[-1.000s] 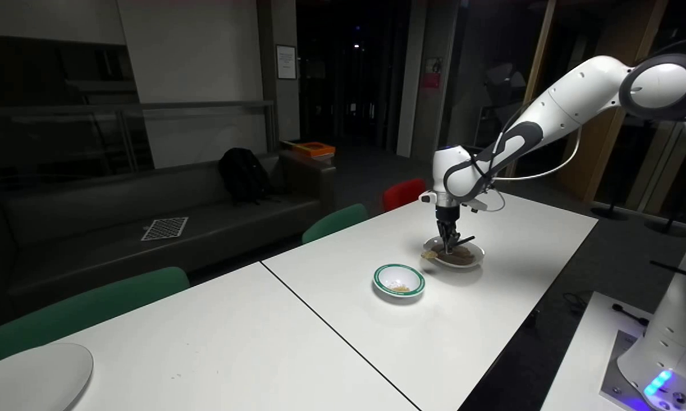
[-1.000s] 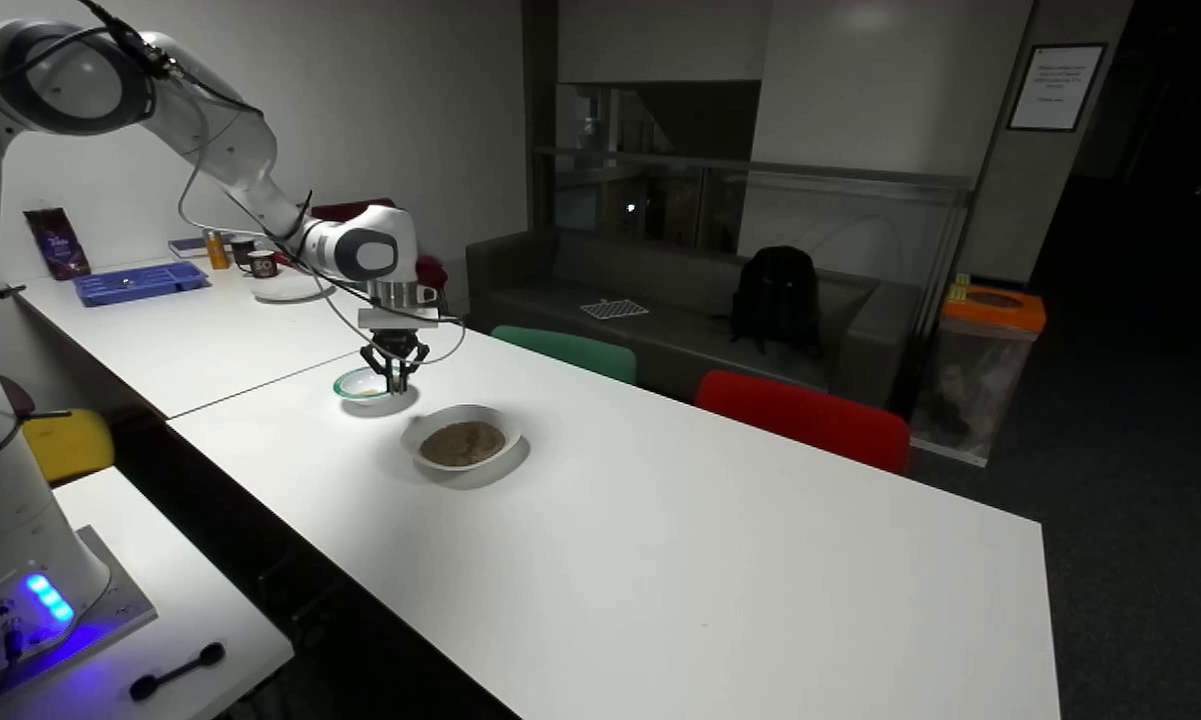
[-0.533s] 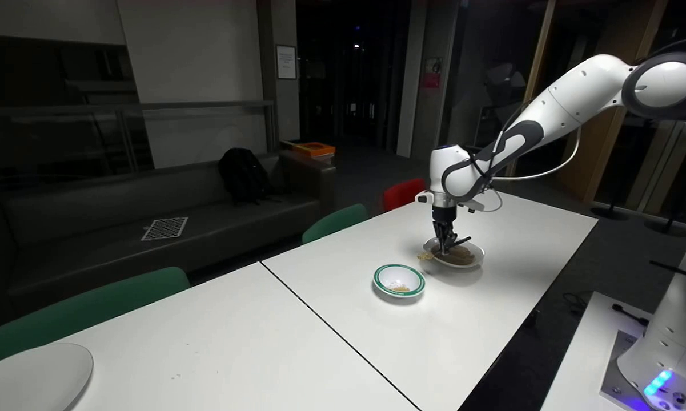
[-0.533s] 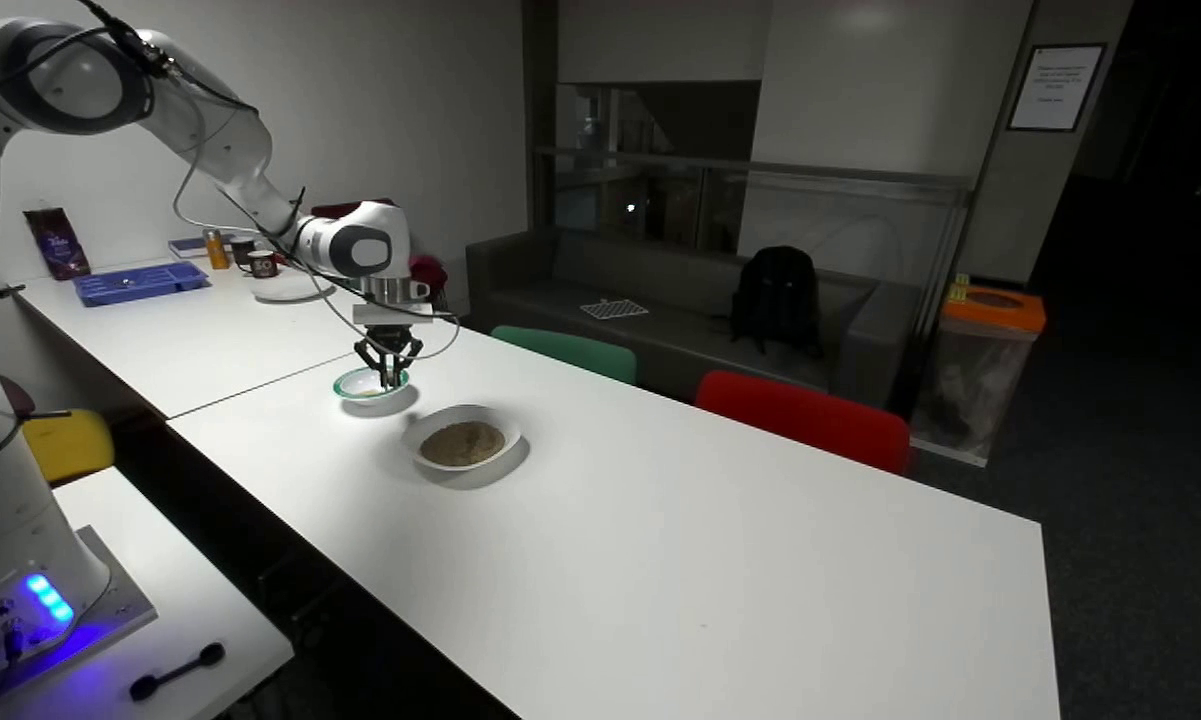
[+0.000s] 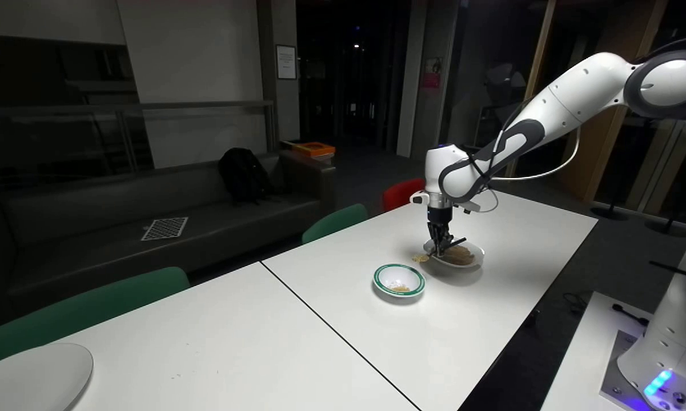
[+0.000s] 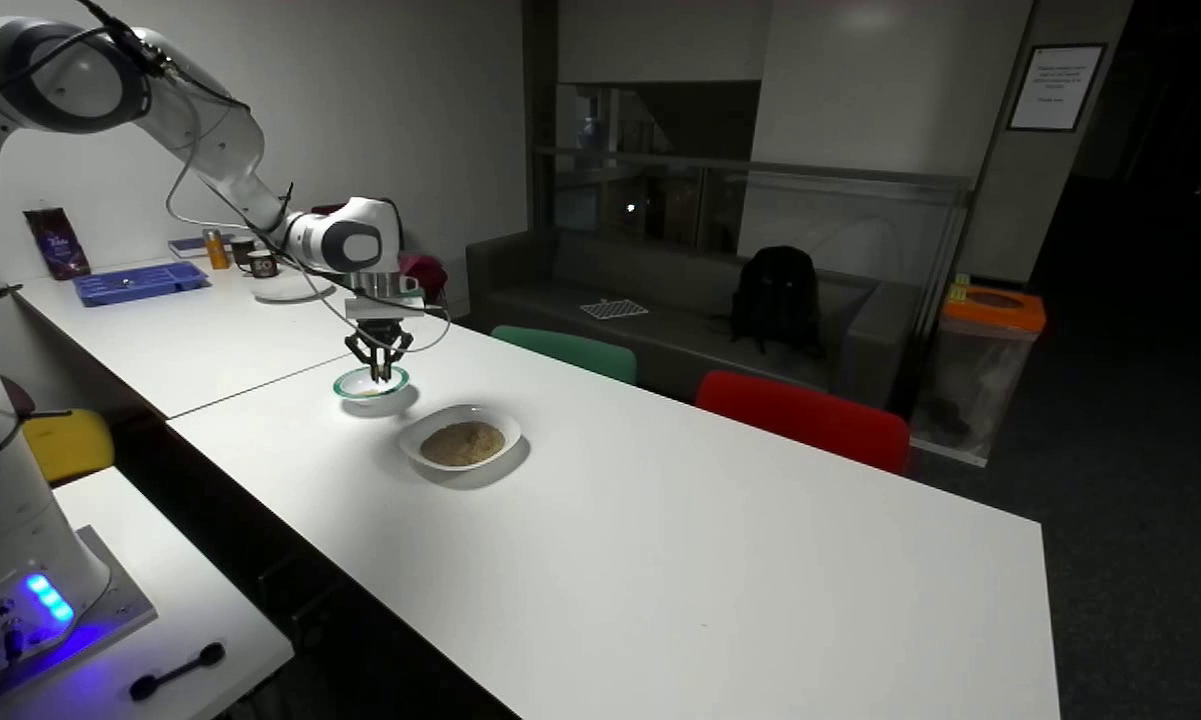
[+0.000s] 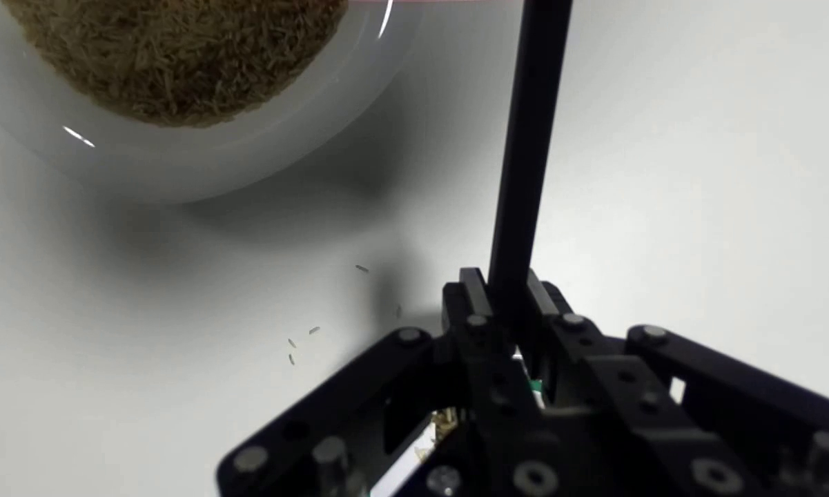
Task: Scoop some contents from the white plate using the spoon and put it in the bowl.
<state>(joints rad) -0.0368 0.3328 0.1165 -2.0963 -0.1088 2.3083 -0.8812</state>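
White tabletop [image 5: 205, 331], spoon [image 7: 533, 138] — clamped in pincer [image 7: 506, 286]

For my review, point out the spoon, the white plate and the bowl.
Spoon [image 7: 531, 138]: wrist view, on its dark handle.
White plate [image 7: 200, 162]: wrist view, on its bare whitish wall.
Bowl [image 5: 398, 274]: in an exterior view, on its whitish inner wall.

Arm [image 5: 585, 85]: wht, smooth rounded segs, dk-gry jt rings [image 5: 632, 87]
Hand [image 7: 504, 290]: blk, angular bars [image 7: 328, 399], slvr screws [image 7: 444, 480]
Cables [image 5: 522, 178]: wht + blk
Base LEDs [image 5: 658, 382]: blu
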